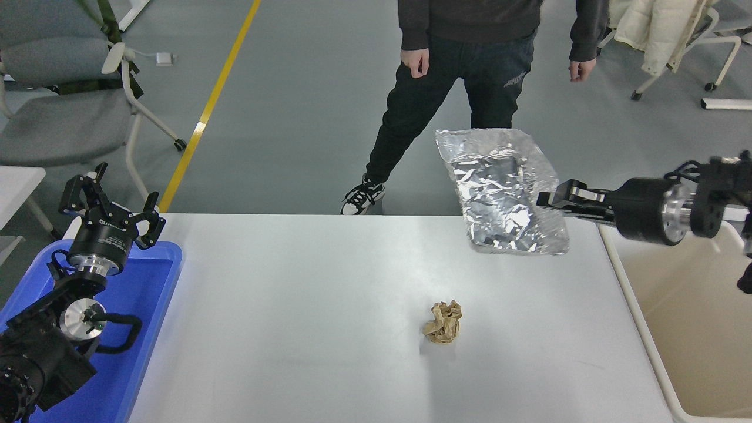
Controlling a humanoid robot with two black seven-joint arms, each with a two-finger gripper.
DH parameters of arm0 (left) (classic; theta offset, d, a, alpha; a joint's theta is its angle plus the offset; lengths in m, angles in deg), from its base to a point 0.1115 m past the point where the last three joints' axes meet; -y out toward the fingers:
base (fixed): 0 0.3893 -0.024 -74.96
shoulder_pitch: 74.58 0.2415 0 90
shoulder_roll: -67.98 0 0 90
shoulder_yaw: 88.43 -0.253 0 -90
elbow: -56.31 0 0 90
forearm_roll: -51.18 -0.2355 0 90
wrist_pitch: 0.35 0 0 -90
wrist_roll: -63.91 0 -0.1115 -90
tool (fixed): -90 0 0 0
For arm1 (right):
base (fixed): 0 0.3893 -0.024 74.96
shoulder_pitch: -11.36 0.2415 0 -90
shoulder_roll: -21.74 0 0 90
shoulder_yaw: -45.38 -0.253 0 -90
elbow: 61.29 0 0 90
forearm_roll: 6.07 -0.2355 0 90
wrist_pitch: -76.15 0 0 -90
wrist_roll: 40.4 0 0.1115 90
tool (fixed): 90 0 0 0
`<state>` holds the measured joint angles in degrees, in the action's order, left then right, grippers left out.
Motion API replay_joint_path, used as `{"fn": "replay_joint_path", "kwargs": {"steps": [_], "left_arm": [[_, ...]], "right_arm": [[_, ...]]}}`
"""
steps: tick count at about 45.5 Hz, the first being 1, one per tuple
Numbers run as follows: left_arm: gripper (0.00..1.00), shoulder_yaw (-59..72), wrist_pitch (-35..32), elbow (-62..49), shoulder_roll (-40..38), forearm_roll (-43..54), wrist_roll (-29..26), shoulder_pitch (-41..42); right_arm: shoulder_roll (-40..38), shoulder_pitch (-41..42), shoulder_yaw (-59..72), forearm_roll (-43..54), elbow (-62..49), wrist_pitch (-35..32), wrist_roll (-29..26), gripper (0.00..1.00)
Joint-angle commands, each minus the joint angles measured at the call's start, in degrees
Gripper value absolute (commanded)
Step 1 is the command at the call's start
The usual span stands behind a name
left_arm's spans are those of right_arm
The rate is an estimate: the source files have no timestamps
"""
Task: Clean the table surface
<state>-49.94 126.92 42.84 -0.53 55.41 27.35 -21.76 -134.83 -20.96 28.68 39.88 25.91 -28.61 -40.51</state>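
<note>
Your white tabletop (pixel 294 305) fills the frame's centre, bearing a crumpled brown paper ball (pixel 443 322); a person (pixel 464 64) stands behind. At right, your right gripper (pixel 549 200) reaches leftward, fingers pinching a clear-and-silver plastic bag aloft; the left gripper (pixel 111 205), fingers spread, sits lower left.

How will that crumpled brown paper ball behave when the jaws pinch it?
The crumpled brown paper ball probably crushes further under a pinch, since its folds look loose. It likely weighs little for its size, being only wadded paper. Its irregular, lumpy shape suggests it would skid on the smooth white table surface if nudged, not roll far.
</note>
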Motion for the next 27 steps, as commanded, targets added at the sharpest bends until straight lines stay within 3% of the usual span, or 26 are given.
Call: {"fn": "replay_joint_path", "kwargs": {"steps": [1,27], "left_arm": [[1.0,0.0,0.0,0.02,-0.04,-0.01,0.0,-0.08],[1.0,0.0,-0.09,-0.07,-0.04,-0.01,0.0,0.01]], "right_arm": [[-7.62,-3.89,0.44,-4.99,-5.19,0.0,6.26,0.0],[-3.66,-14.53,0.71,-20.46,-29.45,1.32,14.52,0.0]]}}
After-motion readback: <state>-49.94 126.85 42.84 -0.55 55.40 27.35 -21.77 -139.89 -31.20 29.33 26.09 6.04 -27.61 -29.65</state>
